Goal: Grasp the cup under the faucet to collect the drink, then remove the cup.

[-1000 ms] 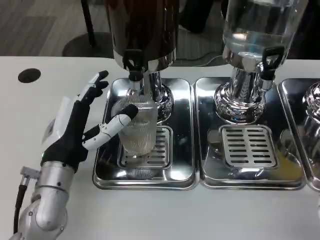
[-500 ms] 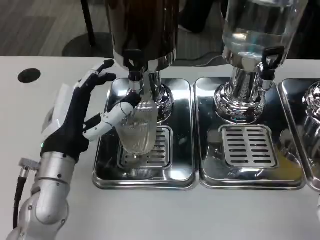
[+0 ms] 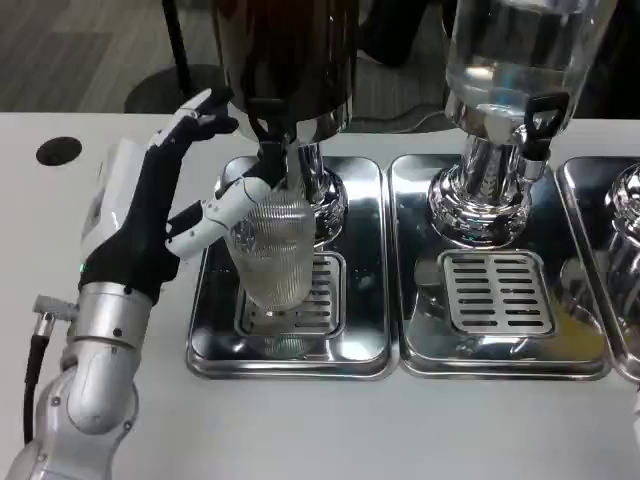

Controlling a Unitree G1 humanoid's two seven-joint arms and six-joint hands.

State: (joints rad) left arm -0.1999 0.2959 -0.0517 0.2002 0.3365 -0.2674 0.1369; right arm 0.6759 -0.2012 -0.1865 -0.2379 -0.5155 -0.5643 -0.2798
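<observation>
Over the last second the left hand (image 3: 150,215) has moved upward, while the ribbed cup (image 3: 272,250) stays on the drip tray's (image 3: 290,355) grate beneath the dark dispenser's faucet (image 3: 268,130). Its thumb is up by the faucet, above the cup; whether the far fingers grip it I cannot tell. The cup looks empty, so filling seems still ahead. The neighbouring dispenser (image 3: 520,50) holds clear liquid.

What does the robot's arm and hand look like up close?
The left forearm is a rounded silver shell with a black cable at its wrist side. The left hand has a white back, a black palm and fingers in white and black segments with dark tips.
</observation>
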